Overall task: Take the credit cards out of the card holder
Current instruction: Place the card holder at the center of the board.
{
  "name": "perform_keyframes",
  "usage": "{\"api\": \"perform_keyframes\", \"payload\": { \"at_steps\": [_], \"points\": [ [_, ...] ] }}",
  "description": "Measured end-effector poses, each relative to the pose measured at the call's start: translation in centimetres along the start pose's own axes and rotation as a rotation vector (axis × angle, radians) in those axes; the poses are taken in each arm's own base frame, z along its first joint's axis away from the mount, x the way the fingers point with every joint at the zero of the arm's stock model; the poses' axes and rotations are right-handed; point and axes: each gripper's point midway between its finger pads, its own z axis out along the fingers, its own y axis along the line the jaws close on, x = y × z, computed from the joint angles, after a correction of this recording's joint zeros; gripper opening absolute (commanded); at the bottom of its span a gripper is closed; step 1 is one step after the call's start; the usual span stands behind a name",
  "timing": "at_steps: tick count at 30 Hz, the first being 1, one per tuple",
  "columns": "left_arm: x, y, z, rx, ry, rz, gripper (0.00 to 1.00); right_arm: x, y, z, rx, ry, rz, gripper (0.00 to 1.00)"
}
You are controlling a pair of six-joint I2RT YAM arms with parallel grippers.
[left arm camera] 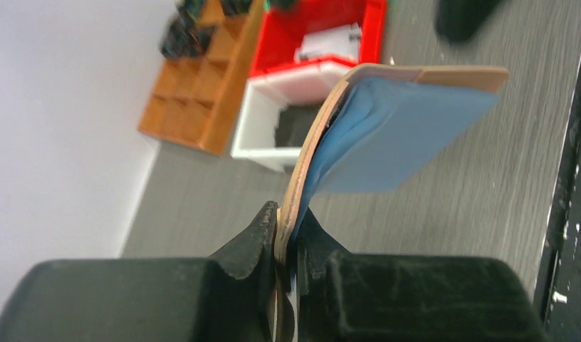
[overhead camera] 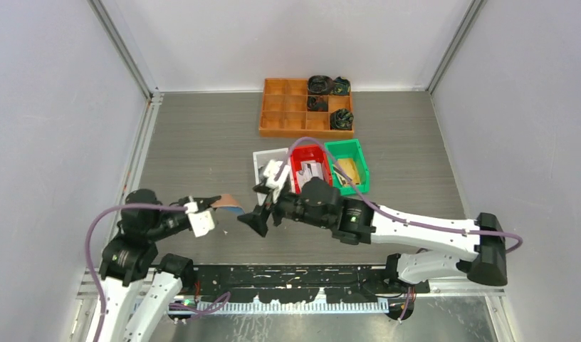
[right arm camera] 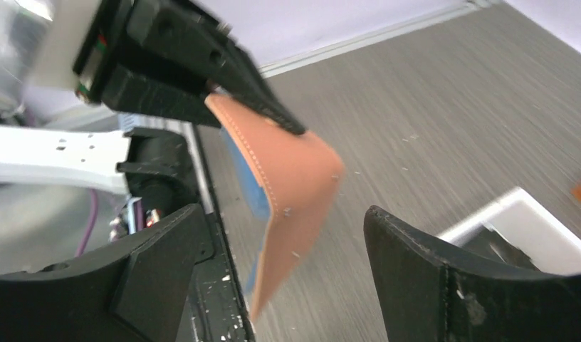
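1. The left fingers (left arm camera: 248, 246) are clamping one edge of the card holder (left arm camera: 401, 128) and holding it in the air above the bench (overhead camera: 202, 142), with its blue pockets showing.
2. The right fingers (right arm camera: 159, 256) are spread wide apart, facing the card holder from nearby without touching it.
3. The pockets are hiding whether any cards are inside.
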Motion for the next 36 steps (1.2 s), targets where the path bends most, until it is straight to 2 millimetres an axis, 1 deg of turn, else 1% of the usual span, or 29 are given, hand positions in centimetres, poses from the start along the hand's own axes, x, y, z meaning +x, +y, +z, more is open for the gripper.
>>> {"api": "perform_keyframes", "payload": {
  "at_steps": [3,6,9,11,13,15,16,19,20,21,23,25,26,28,30,31,32,33,36],
  "points": [
    [3.3,-0.5,1.2,0.063,0.114,-0.043,0.12,-0.6,-3.1,-2.0,0.109,-0.054,0.077,0.90],
    [6.9,-1.3,1.9,0.147,0.243,-0.065,0.13,-1.4,-5.2,-4.1,0.196,-0.109,0.130,0.91],
    [9.8,-1.9,2.3,0.217,0.348,-0.073,0.13,-2.2,-7.2,-6.3,0.289,-0.168,0.184,0.93],
    [11.9,-1.8,2.7,0.256,0.422,-0.067,0.15,-2.4,-8.6,-7.7,0.360,-0.200,0.216,0.97],
    [13.9,-1.4,3.2,0.262,0.482,-0.050,0.23,-2.5,-10.0,-9.0,0.434,-0.224,0.246,1.00],
    [16.5,-1.1,4.0,0.251,0.540,-0.021,0.27,-2.6,-11.7,-10.4,0.522,-0.244,0.279,0.99],
    [17.9,-1.0,4.3,0.237,0.575,0.007,0.31,-2.6,-12.5,-11.0,0.564,-0.253,0.293,0.99],
    [20.8,-1.0,4.4,0.227,0.672,0.048,0.53,-2.2,-14.8,-13.0,0.689,-0.269,0.331,1.00],
    [21.3,-0.9,4.5,0.226,0.695,0.050,0.57,-2.0,-15.5,-13.6,0.732,-0.272,0.339,0.99],
    [21.4,-0.8,4.5,0.224,0.711,0.033,0.55,-1.7,-16.3,-14.4,0.779,-0.272,0.346,0.99],
    [20.8,-0.2,4.4,0.221,0.722,0.003,0.44,-1.0,-17.8,-15.8,0.867,-0.271,0.354,0.99],
    [18.9,0.5,4.3,0.230,0.696,-0.041,0.43,-0.2,-19.2,-17.5,0.956,-0.271,0.354,1.00],
    [17.8,0.8,4.3,0.240,0.673,-0.053,0.45,0.1,-19.7,-18.2,0.987,-0.269,0.353,1.00],
    [16.0,0.7,4.1,0.257,0.634,-0.083,0.53,0.6,-20.8,-20.0,1.065,-0.274,0.350,1.00],
    [15.1,0.3,3.5,0.246,0.625,-0.141,0.60,1.0,-21.9,-21.7,1.141,-0.280,0.348,1.00],
    [15.1,0.2,3.3,0.231,0.631,-0.179,0.74,1.1,-22.5,-22.8,1.185,-0.287,0.346,1.00],
    [15.2,0.2,3.1,0.211,0.645,-0.219,0.92,1.3,-23.1,-23.8,1.232,-0.292,0.344,1.00],
    [15.8,0.5,2.9,0.181,0.668,-0.260,0.99,1.6,-23.8,-24.8,1.279,-0.296,0.340,1.00],
    [18.2,2.0,2.3,0.059,0.742,-0.435,1.00,2.9,-25.9,-28.1,1.439,-0.296,0.335,1.00]
  ]
}}
